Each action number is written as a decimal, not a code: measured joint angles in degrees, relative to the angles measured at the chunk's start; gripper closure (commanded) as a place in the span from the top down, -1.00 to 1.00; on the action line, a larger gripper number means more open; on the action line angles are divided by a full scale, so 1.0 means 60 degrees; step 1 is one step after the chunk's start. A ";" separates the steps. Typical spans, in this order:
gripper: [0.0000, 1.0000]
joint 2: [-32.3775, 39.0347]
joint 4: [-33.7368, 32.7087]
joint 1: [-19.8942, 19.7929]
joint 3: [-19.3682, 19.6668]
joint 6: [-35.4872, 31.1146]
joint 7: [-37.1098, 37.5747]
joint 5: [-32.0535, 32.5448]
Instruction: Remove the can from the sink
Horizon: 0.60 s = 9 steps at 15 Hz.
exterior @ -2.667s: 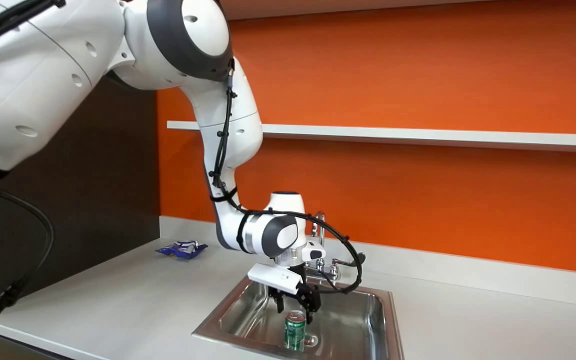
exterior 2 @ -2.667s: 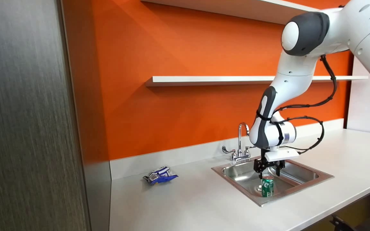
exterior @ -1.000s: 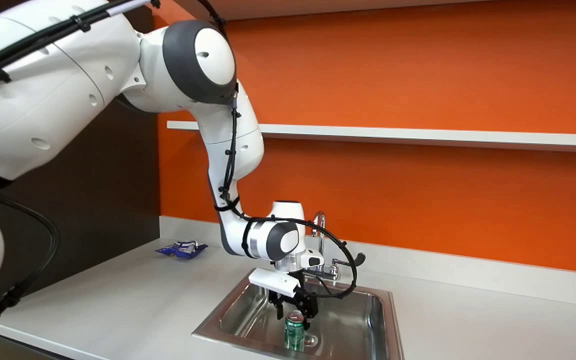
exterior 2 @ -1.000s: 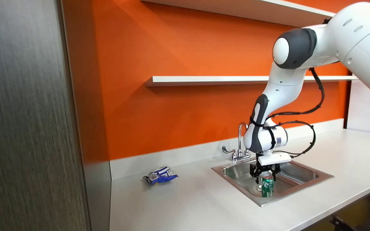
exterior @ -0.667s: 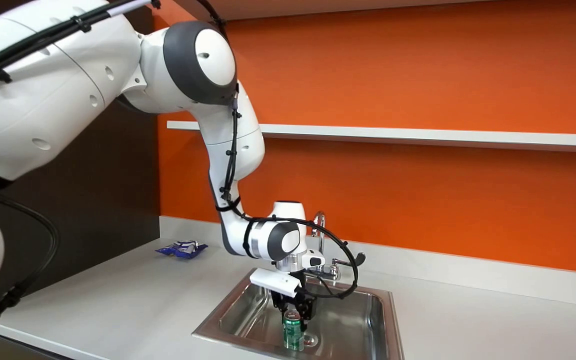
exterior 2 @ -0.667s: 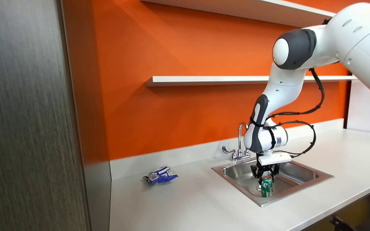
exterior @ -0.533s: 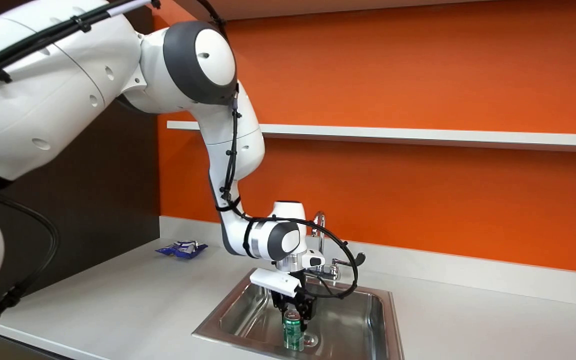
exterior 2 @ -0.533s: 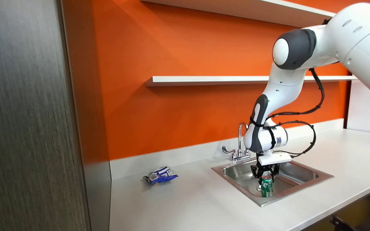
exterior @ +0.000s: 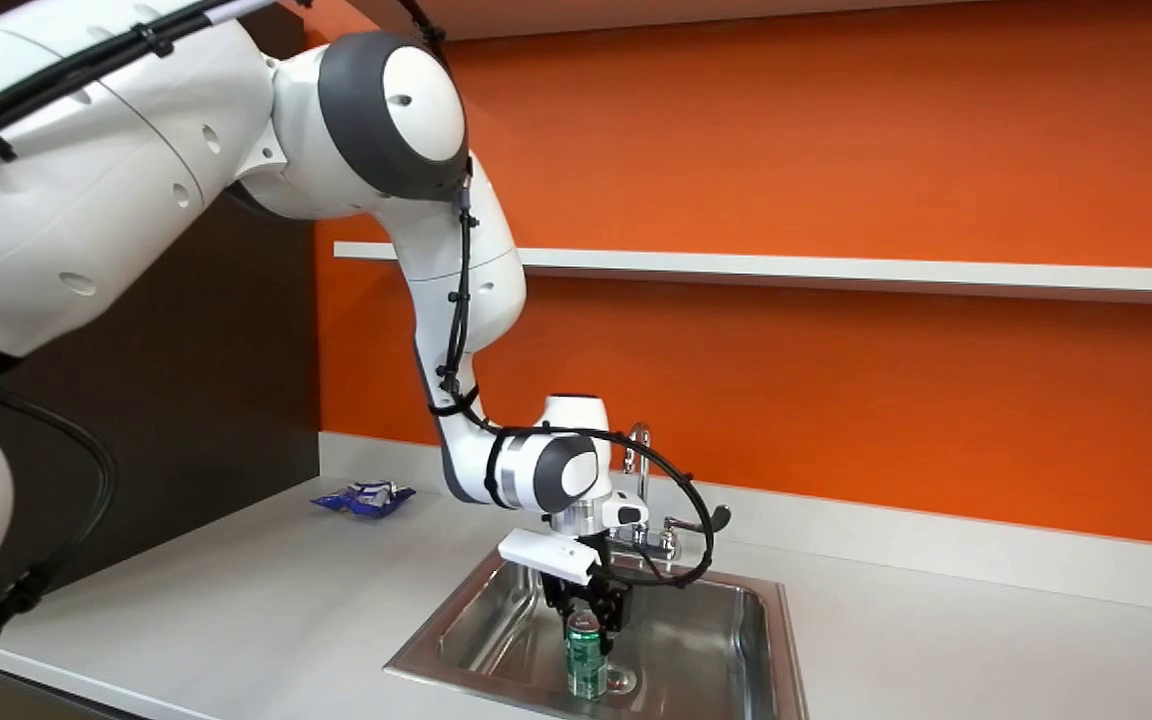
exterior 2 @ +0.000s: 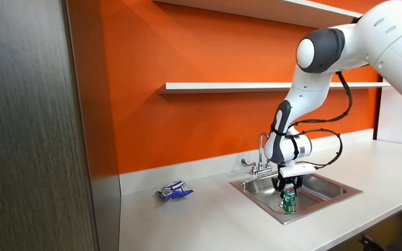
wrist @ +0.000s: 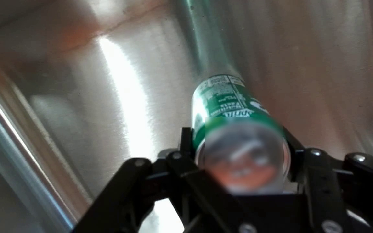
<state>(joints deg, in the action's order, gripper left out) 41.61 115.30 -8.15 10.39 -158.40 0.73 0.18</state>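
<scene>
The green can [exterior: 587, 672] stands upright inside the steel sink [exterior: 782, 640]; in an exterior view the same can [exterior 2: 289, 205] shows within the sink rim [exterior 2: 260, 203]. Around its upper end, my gripper [exterior: 587, 640] is shut on the can from above. Seen in the wrist view, the can [wrist: 222, 97] fills the space between both fingers of the gripper [wrist: 238, 139], one against each side. Its silvery top faces the camera, blurred. The can's base sits very low, at or just over the basin floor; any gap is too small to tell.
A chrome faucet [exterior 2: 261, 153] rises behind the sink, close to my wrist. On the white countertop lies a blue crumpled packet [exterior: 364, 498]. A white shelf [exterior 2: 229, 87] runs along the orange wall, and a dark tall panel [exterior 2: 30, 139] borders the counter.
My gripper came down over the can and its fingers closed on it, shifting it slightly. In the last half second, gripper and can have both risen a little.
</scene>
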 measured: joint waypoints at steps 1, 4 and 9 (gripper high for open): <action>-0.23 -0.0117 0.0063 0.0035 0.0011 0.0037 0.0000 0.0004; -0.23 -0.0634 0.0422 0.0174 0.0054 0.0219 0.0000 0.0041; -0.23 -0.1804 0.1427 0.0562 0.0254 0.0560 0.0007 0.0264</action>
<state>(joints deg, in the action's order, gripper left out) 30.78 123.86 -4.77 11.92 -155.04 0.77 1.77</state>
